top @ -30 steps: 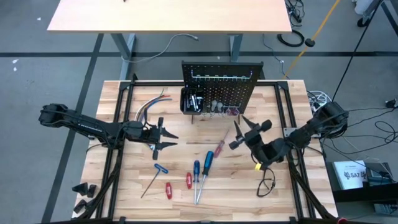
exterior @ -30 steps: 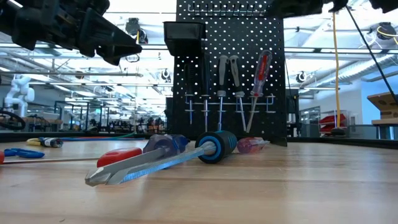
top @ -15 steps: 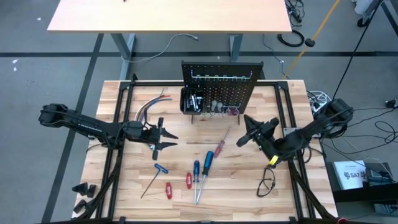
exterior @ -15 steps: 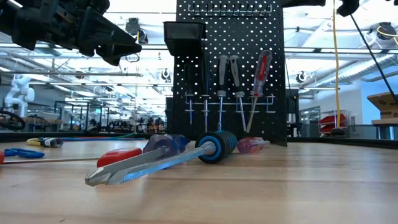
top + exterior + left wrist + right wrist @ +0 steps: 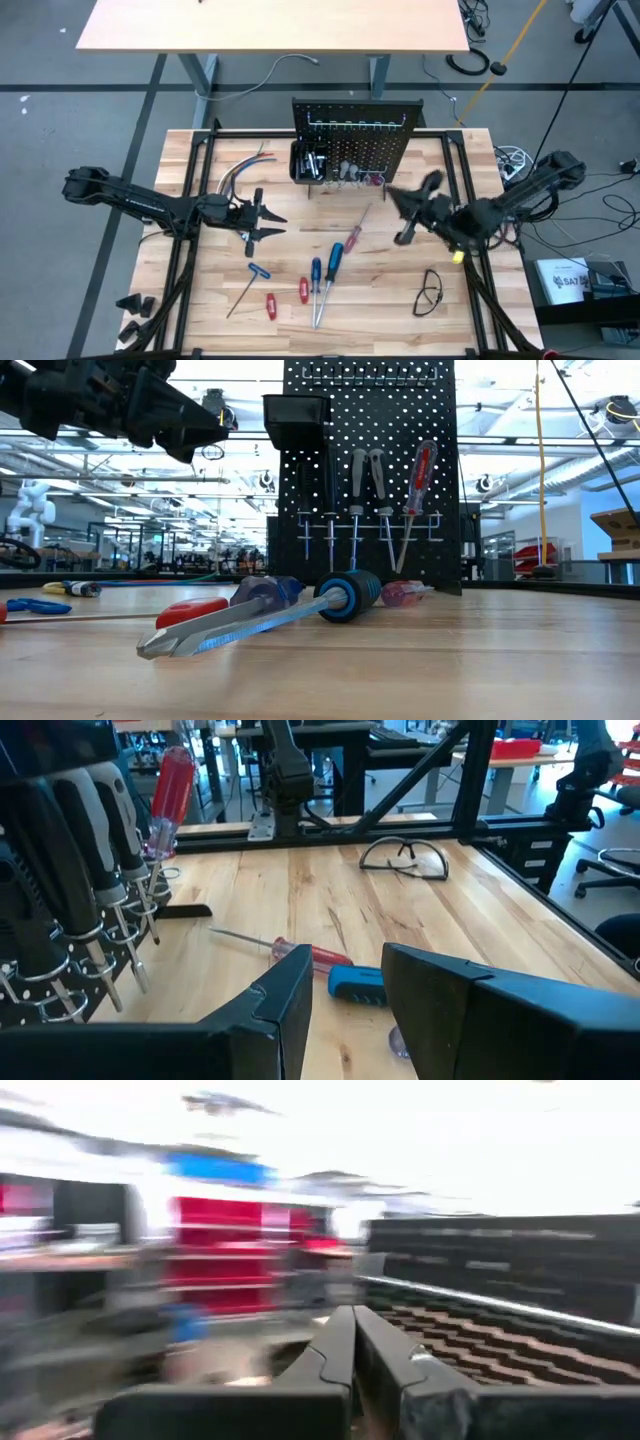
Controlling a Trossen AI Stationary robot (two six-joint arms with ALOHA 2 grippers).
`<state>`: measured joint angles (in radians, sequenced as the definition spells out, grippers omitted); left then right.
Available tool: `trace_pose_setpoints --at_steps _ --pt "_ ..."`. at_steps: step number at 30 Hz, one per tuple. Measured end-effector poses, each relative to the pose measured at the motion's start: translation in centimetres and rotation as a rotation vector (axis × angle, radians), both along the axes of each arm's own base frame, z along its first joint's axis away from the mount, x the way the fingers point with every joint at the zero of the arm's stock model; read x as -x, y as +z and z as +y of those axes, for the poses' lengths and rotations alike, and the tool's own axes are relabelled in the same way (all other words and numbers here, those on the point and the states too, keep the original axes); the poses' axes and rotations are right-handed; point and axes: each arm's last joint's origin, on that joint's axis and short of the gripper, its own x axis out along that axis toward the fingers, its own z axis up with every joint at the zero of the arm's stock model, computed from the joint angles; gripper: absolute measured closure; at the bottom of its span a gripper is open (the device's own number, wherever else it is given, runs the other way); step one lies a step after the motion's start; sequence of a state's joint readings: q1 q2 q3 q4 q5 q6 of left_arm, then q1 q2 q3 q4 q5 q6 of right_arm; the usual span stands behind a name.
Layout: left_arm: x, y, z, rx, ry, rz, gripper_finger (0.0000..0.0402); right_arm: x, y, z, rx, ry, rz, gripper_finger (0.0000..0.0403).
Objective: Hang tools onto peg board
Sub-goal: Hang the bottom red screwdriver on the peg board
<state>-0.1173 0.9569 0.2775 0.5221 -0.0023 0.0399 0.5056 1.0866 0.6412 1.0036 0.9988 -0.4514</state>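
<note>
The black peg board (image 5: 357, 130) stands upright at the far middle of the table, with a small bin (image 5: 307, 160) on its front. Several tools hang on it, among them a red-handled screwdriver (image 5: 421, 468). A red screwdriver (image 5: 351, 238), two blue ones (image 5: 333, 262) and other small tools (image 5: 270, 304) lie on the table in front of it. My left gripper (image 5: 262, 217) is open and empty above the table, left of these tools. My right gripper (image 5: 412, 208) is shut and empty above the table, right of the red screwdriver.
A bundle of coloured wires (image 5: 240, 168) lies left of the board. Safety glasses (image 5: 430, 292) lie near the table's near right corner. A T-handled key (image 5: 249, 279) lies at the near left of the tools. A second table (image 5: 270, 25) stands beyond the far edge.
My right arm has swung quickly: its wrist has gone toward the table's far right and the gripper has turned about. It has left the top of the low view. The tools have not moved.
</note>
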Motion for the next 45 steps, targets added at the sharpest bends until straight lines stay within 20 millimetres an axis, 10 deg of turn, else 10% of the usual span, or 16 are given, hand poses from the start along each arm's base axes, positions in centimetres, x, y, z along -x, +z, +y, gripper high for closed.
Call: trace_pose_setpoints --at_steps 8,14,30,45 --pt "0.0 0.1 0.0 0.008 -0.001 -0.014 0.0272 -1.3 -1.8 -2.0 -0.233 0.380 0.464 0.0403" --pt "0.0 0.2 0.0 0.008 -0.004 -0.015 0.0272 -0.6 -6.1 -3.7 -0.390 0.149 0.820 0.0403" --pt "0.0 0.2 0.0 0.009 -0.007 -0.018 0.0272 -2.5 -6.5 -11.2 -0.293 0.157 0.925 0.0403" --pt "0.0 0.1 0.0 0.008 -0.007 -0.006 0.0272 -3.0 -5.6 -11.7 -0.300 0.074 0.793 0.0402"
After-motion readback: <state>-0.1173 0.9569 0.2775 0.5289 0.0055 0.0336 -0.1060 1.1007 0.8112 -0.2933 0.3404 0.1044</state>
